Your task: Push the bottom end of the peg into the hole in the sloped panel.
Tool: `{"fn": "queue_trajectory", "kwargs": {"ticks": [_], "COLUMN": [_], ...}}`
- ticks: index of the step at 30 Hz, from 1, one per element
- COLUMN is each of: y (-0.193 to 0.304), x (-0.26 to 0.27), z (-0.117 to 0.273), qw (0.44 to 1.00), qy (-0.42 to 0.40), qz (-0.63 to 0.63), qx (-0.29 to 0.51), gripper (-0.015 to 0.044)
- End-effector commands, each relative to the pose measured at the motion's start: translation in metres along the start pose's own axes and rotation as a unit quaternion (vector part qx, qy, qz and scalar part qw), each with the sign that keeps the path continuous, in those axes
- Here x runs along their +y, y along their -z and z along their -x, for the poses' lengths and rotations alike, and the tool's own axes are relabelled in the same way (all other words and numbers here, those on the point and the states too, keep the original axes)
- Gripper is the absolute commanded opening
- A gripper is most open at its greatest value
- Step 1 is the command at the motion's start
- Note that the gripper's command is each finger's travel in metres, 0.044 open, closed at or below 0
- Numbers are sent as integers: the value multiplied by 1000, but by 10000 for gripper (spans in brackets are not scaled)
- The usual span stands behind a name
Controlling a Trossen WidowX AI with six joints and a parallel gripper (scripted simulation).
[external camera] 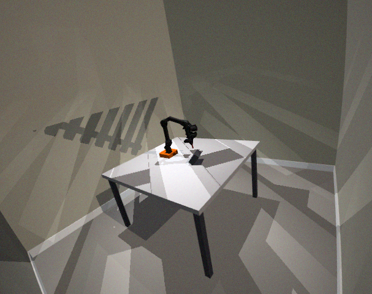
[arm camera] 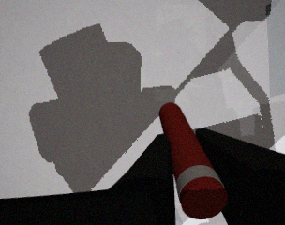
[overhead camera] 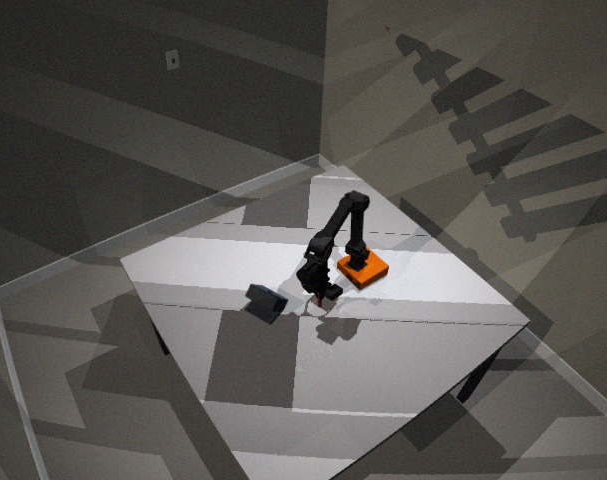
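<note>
A round red peg (overhead camera: 319, 300) (external camera: 192, 146) (arm camera: 182, 142) with a grey band near its top end is held in the air above the table. My gripper (arm camera: 182, 141) is shut on the peg, with one dark finger on each side of it. The dark grey sloped panel (overhead camera: 264, 303) (external camera: 195, 157) stands on the table, to the left of the gripper in the top view, apart from the peg. The hole in its face cannot be made out in either the top or the exterior view. Part of the panel is seen at the right edge of the wrist view.
The orange base (overhead camera: 364, 270) (external camera: 168, 153) of the arm stands on the white table (overhead camera: 355, 361) (external camera: 179, 186). Hard-edged shadows of the arm and other shapes fall across the table top and walls.
</note>
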State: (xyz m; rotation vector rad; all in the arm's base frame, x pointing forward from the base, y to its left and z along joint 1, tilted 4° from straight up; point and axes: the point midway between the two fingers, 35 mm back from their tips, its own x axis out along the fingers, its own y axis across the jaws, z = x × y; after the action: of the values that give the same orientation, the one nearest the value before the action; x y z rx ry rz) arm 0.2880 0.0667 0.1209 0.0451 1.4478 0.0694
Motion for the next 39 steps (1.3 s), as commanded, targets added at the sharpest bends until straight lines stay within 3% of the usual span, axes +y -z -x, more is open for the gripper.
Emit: {"fn": "queue_trajectory", "kwargs": {"ticks": [1,39], "y": [0,-9], "x": [-4,-41], "z": [0,6], "qw": [1000,985], "qy": [-8,-61], "qz": [-17,-155], "qx": [-5,-49], "gripper": [0,0]}}
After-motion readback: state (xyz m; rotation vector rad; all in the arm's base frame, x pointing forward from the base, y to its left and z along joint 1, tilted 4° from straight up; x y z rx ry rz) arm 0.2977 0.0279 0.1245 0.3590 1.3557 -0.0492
